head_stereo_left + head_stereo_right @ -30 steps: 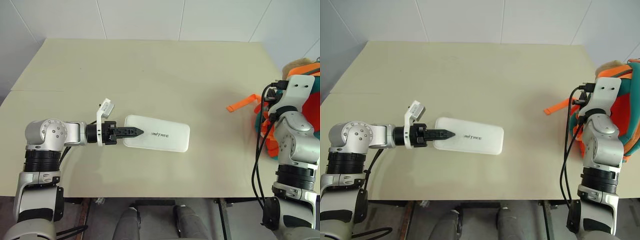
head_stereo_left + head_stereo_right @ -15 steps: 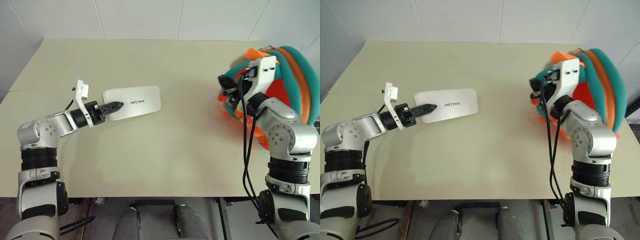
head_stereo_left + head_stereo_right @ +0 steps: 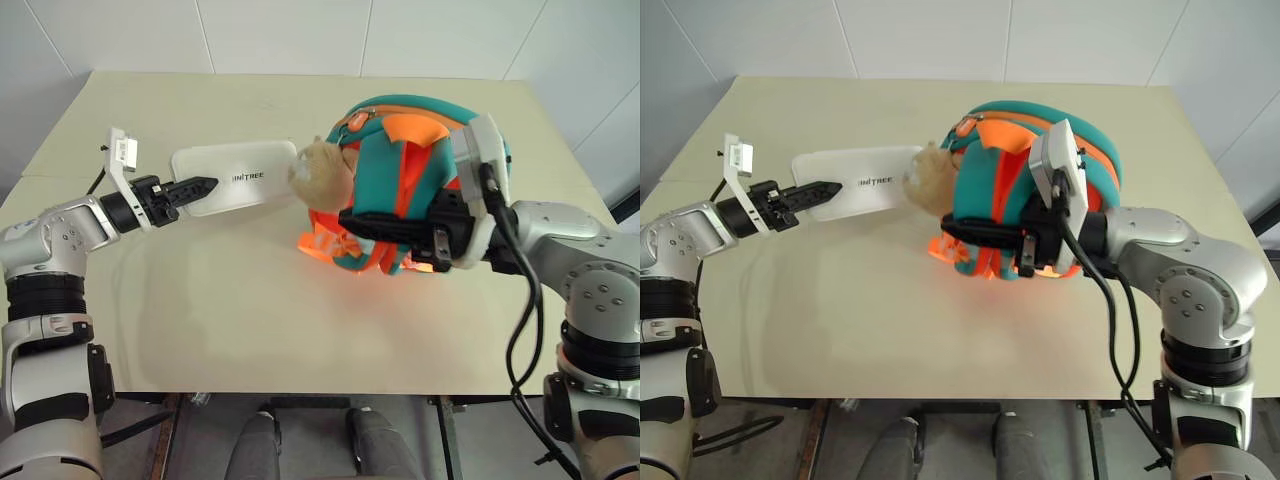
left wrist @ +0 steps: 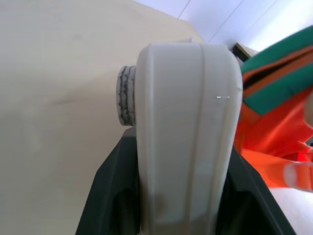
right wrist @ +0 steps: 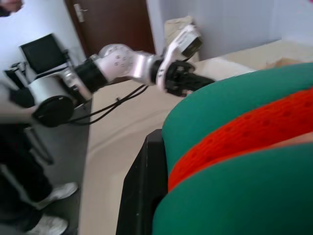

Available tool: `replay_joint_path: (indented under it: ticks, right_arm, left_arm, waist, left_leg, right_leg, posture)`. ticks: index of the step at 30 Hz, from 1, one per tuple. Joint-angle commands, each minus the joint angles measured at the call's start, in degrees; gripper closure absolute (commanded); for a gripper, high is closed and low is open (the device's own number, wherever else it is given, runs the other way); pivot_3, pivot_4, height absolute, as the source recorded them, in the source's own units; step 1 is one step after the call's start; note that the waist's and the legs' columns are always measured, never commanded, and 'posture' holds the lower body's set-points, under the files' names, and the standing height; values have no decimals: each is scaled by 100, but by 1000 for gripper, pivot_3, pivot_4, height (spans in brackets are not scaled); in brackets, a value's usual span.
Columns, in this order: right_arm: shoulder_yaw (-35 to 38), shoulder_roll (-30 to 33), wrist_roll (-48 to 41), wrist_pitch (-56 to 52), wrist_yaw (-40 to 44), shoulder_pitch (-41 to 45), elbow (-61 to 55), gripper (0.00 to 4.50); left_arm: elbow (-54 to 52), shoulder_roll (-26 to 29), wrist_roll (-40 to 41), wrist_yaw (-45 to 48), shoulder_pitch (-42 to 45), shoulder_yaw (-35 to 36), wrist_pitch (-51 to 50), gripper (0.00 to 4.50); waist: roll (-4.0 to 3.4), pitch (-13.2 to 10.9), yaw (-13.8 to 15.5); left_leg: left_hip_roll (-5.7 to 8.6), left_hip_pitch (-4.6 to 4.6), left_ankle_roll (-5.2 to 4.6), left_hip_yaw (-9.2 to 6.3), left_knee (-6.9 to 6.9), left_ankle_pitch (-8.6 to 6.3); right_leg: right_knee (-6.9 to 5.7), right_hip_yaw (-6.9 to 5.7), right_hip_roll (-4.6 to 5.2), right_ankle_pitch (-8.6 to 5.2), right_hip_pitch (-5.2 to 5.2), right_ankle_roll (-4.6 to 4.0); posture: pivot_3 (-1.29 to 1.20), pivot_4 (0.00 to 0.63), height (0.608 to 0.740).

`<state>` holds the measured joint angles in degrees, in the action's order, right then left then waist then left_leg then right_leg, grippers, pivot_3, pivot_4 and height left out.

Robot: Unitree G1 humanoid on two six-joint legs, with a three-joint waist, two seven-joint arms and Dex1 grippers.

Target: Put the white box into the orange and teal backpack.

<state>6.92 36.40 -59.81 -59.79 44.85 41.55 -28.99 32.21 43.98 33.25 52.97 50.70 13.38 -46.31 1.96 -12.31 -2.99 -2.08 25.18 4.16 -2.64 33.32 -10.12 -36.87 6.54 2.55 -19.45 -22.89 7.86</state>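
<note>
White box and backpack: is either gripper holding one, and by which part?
Left gripper clamps the white box by its short end. Right gripper grips the orange and teal backpack by its teal edging.

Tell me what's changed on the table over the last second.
The right gripper swung the orange and teal backpack from the table's right edge to its middle. The left gripper carried the white box back and leftward. The box stays clamped; its end now meets the backpack's plush piece.

A pale beige table (image 3: 250, 330) stands against a white wall (image 3: 280, 35) with thin panel seams. In the right wrist view, a dark brown door (image 5: 110, 24) is set in a light wall, a black office chair stands near it, and the floor (image 5: 58, 171) is grey.
</note>
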Motion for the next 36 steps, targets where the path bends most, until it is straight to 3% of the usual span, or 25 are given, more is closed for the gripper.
replay_joint_path:
  ticks: [1, 5, 10, 19, 28, 36]
  right_arm:
    - [242, 286, -618, -20, 292, -36, -355, 4500]
    - [284, 518, -993, -23, 330, -73, -317, 4500]
    - [167, 869, -791, 117, 527, -334, -310, 4500]
    - [-41, 889, -320, 450, 553, -591, -257, 4500]
    - [-198, 893, -39, 627, 670, -600, -135, 4500]
    - [-326, 902, 225, 762, 884, -537, 50, 4500]
  left_arm:
    - [57, 239, -111, 447, 297, 8, 316, 3229]
    - [143, 408, -199, 1031, 464, -75, 604, 3229]
    - [-68, 553, 88, 1990, 485, 228, 1120, 3229]
    - [-599, 603, 687, 2696, 440, 765, 1183, 3229]
    - [-755, 610, 519, 3283, 295, 366, 1264, 3229]
    - [-199, 700, -128, 3947, 886, -723, 1888, 3230]
  waist:
    - [0, 0, 0]
    - [0, 0, -17]
    - [0, 0, -16]
    - [1, 0, -9]
    - [1, 0, -7]
    - [2, -1, -4]
  left_leg:
    - [0, 1, 0, 0, 0, 0]
    - [0, 1, 0, 0, 0, 0]
    - [-1, 2, -1, 1, 1, 0]
    - [-3, 4, -3, 1, 24, -1]
    - [-3, 0, -4, -1, 54, 0]
    - [-3, 0, -5, -4, 57, 1]
  right_leg:
    - [0, 0, 0, 0, 0, 0]
    - [-1, 0, -1, 0, 0, 1]
    - [0, 1, 0, -2, -1, -1]
    - [-16, 0, 0, -3, 0, -2]
    - [-48, 0, -3, -4, 3, -2]
    - [-51, 0, -6, -4, 3, -3]
  posture:
    - [0, 150, 740]
    - [0, 150, 740]
    - [0, 150, 740]
    - [0, 150, 740]
    - [0, 150, 740]
    - [0, 150, 740]
